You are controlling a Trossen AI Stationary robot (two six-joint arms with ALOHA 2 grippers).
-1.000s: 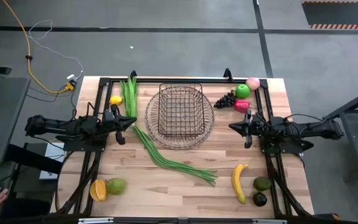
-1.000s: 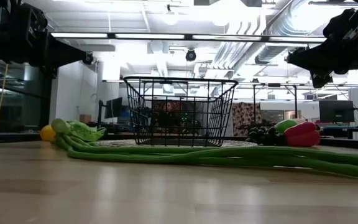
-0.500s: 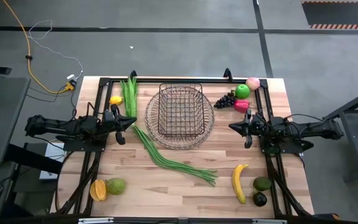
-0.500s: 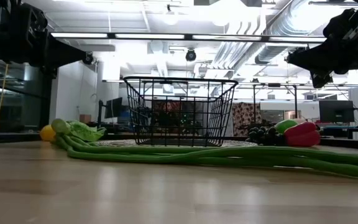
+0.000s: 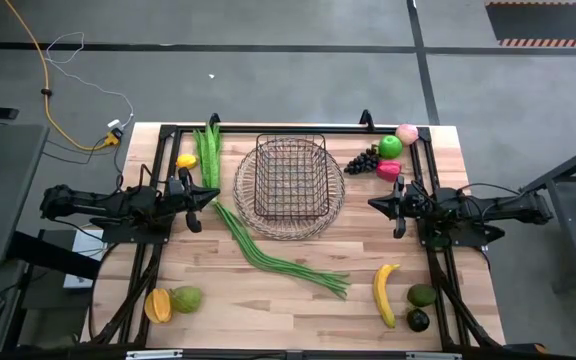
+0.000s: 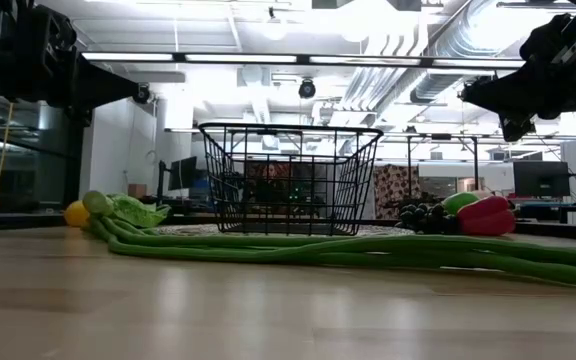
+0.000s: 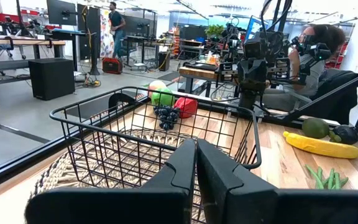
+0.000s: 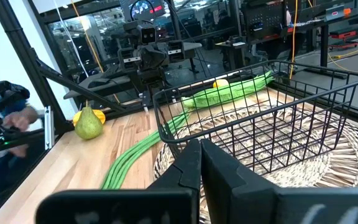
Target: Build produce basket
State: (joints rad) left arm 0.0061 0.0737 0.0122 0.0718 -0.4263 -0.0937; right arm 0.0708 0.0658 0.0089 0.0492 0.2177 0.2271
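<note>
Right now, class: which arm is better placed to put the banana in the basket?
Probably the right. Its end effector is on the banana's side of the basket; the left end effector sits across the long beans.

An open lab-workshop: exposed ceiling ducts (image 6: 448, 40), workbenches with monitors (image 7: 64, 11), concrete floor (image 5: 268, 90).

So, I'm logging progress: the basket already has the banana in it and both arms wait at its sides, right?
Not quite. In the high view the basket is empty; the banana lies on the table's near right part. Both arms do wait at its sides.
</note>
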